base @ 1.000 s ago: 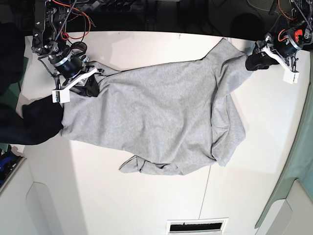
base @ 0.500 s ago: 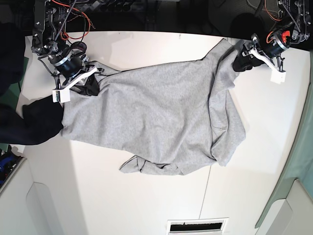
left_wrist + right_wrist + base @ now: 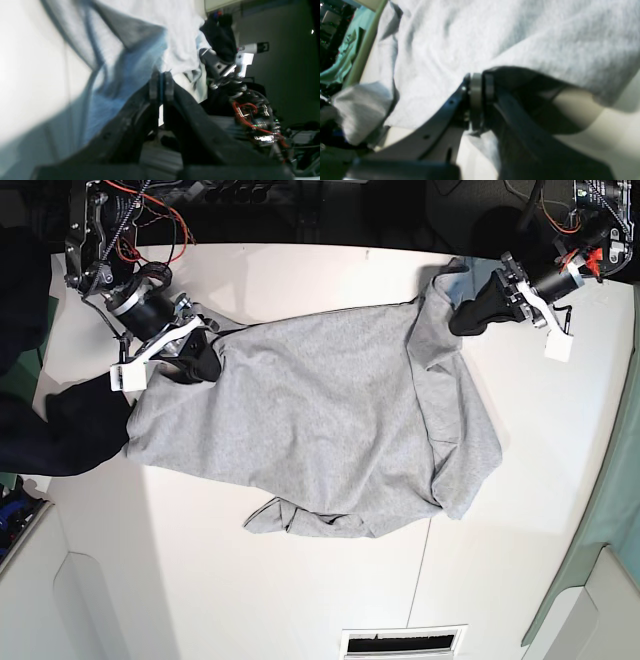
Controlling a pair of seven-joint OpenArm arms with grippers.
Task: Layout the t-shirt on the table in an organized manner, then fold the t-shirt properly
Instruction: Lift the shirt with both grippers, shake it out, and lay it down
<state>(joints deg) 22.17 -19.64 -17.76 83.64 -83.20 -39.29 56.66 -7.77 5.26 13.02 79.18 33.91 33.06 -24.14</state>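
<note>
The grey t-shirt (image 3: 320,420) lies spread and rumpled across the white table (image 3: 300,580), plain side up, no lettering showing. My left gripper (image 3: 463,318) is at the far right edge of the shirt, shut on a corner of the cloth (image 3: 140,65), which it holds lifted. My right gripper (image 3: 200,355) is at the far left edge, shut on the shirt's edge (image 3: 495,37). A folded flap of the shirt (image 3: 460,440) lies doubled over at the right side. A bunched sleeve (image 3: 290,518) sticks out at the front.
A dark navy cloth (image 3: 60,430) lies at the table's left edge, touching the shirt. A vent slot (image 3: 403,642) sits at the front edge. A thin seam (image 3: 420,580) runs across the tabletop. A teal cloth (image 3: 615,480) hangs at the right.
My left gripper has moved left and toward the table's middle, closing on the shirt's right corner. My right gripper has shifted slightly right with the shirt's left edge.
</note>
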